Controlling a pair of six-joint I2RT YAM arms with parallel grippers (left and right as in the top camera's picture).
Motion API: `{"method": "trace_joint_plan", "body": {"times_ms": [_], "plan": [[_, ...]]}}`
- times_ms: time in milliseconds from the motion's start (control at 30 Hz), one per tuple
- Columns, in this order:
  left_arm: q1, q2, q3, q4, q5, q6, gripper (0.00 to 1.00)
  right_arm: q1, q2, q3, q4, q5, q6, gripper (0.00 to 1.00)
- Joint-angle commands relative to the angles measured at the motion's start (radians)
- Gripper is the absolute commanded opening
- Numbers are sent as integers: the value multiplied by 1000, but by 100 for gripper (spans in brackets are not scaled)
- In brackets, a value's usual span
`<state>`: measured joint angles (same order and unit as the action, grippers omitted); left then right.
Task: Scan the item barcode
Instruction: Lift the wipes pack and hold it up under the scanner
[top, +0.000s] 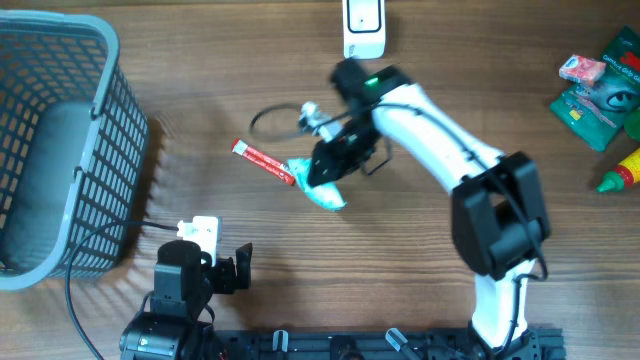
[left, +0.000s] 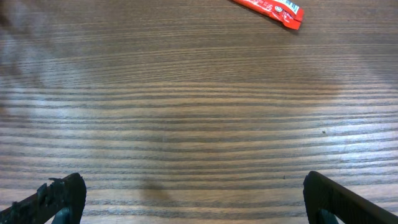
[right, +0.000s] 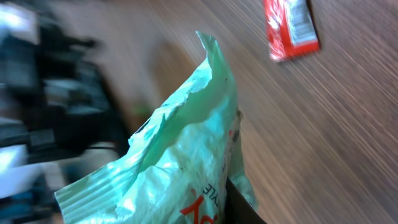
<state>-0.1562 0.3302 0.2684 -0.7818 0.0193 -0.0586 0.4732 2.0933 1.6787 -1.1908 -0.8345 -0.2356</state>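
Pinching the mint packet (right: 180, 155), the right gripper (top: 325, 172) has the red stick packet ahead of its jaws (left gripper (left: 193, 202) spread).

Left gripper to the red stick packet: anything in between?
Nothing. Only bare table lies between the left gripper and the red stick packet, plain in the left wrist view. The overhead view agrees.

We're looking at a mock shop checkout here: a grey mesh shopping basket (top: 118, 150) on a wooden table (top: 200, 80), a white scanner (top: 364, 28) (at the far edge), and packaged groceries (top: 600, 90) lying on the right.
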Motion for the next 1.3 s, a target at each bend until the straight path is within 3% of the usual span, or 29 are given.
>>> {"method": "trace_joint_plan", "body": {"times_ms": [0,133,300,533,733,900,1067,1267], "plan": [[-5,-1,-1,3,-10,-2,100,-96,11,-36,2,-404,-90,4],[-5,-1,-1,3,-10,-2,100,-148,11,-50,18,-560,62,4],[-5,-1,-1,3,-10,-2,100,-169,11,-50,56,-789,63,4],[-5,-1,-1,3,-10,-2,100,-169,11,-50,61,-789,103,4],[-5,-1,-1,3,-10,-2,100,-169,10,-50,57,-789,56,4],[-5,-1,-1,3,-10,-2,100,-172,9,-50,-84,-789,14,4],[-5,-1,-1,3,-10,-2,100,-172,8,-50,-424,-786,-302,4],[-5,-1,-1,3,-10,-2,100,-171,-57,-77,-421,-702,-284,4]]}}
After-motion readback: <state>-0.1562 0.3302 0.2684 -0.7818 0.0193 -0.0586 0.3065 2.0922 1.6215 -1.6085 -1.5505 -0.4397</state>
